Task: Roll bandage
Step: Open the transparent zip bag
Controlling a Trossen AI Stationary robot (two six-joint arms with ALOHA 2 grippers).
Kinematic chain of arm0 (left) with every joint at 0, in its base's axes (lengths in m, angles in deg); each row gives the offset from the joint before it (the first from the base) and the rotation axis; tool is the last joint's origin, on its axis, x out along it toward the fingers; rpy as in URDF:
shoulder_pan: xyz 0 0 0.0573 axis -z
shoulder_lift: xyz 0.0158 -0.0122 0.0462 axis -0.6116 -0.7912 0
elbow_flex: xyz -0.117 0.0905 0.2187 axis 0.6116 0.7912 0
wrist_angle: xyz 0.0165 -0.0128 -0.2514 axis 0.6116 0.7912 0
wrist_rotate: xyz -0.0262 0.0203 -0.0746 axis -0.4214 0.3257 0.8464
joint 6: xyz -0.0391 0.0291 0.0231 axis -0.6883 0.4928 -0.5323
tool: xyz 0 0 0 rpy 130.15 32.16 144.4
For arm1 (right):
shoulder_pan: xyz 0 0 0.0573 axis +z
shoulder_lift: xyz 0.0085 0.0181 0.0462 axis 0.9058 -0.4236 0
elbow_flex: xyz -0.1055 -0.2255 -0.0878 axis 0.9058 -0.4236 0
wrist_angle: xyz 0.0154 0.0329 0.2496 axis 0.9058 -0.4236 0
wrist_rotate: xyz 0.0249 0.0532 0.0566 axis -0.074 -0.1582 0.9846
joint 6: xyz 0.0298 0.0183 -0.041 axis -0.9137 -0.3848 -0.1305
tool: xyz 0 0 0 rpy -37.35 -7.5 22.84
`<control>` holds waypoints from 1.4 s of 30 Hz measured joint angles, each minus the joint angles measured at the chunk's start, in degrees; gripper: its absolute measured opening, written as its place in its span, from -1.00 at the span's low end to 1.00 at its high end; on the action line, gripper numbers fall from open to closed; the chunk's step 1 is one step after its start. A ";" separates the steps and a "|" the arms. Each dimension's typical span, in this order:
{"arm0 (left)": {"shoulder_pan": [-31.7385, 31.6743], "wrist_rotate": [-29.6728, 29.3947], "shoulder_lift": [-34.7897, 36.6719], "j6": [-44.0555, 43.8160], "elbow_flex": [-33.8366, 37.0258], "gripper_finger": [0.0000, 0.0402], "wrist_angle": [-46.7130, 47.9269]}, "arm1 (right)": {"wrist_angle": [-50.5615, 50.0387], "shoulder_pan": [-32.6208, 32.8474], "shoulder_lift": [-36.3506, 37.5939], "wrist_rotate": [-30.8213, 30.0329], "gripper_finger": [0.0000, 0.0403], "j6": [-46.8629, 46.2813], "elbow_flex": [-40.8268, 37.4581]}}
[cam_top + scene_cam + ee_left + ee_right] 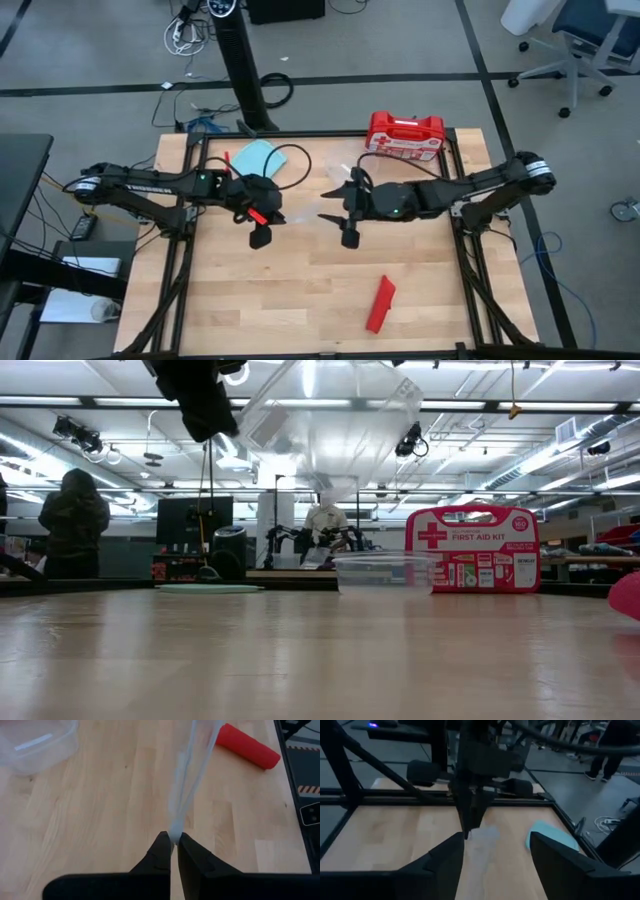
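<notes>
Big picture first: the pale wooden desk carries both dark arms at its middle, and the bandage itself sits far from the action. The left gripper hangs above the desk's centre-left with its fingers pinched narrow on the edge of a clear, floppy plastic bag, which the low view shows dangling high over the desk. The right gripper faces it from centre-right, fingers spread wide with nothing between them, just beside that same bag.

Behind them, at the desk's far edge, stands the red hard plastic first-aid kit with white markings. A clear, shallow plastic container sits just in front of it, and a flat light-blue pad lies toward the far left corner.

And now the one that matters: the bright red fabric bandage, lying on the near right part of the desk, well apart from both grippers. From the left wrist view it reads as a short, firm red cylinder, so it looks rolled already, though I can't tell how tight the end is tucked.

So my read: the rolling seems done or close to it, and the arms are busy with the bag, perhaps meaning to pack the roll away. Neither gripper touches the bandage right now.
</notes>
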State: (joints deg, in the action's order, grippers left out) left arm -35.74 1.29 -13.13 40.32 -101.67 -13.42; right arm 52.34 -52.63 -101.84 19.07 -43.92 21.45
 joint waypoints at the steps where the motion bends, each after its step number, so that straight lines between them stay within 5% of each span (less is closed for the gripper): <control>1: 0.06 -0.08 -0.02 -0.08 0.00 -0.92 0.02 | 0.65 -0.34 -0.79 0.38 0.13 0.03 0.00; 10: 0.08 -1.21 -0.65 -0.23 0.00 -0.92 -0.01 | 10.10 -1.95 -7.21 2.86 -0.08 3.76 -0.02; 18: 0.45 -1.46 -0.76 0.35 0.00 -0.92 -0.69 | 7.92 -2.46 -7.99 2.86 -0.93 4.41 0.00; 23: 0.45 -1.52 -0.74 3.07 0.00 -0.83 -1.42 | 7.75 -2.37 -7.59 2.86 -0.96 4.04 0.00; 34: 1.78 -6.58 2.53 4.38 0.00 -0.19 -9.97 | 8.13 -1.84 -5.87 2.76 -0.99 2.48 -2.72; 42: 8.64 -14.93 3.93 9.91 3.42 -0.14 -26.01 | 24.14 -1.54 0.12 3.26 -0.99 0.57 -15.02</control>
State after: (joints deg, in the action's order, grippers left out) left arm -27.10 -13.64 -9.20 50.23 -98.25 -39.43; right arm 76.48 -54.17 -101.72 22.33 -43.35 6.43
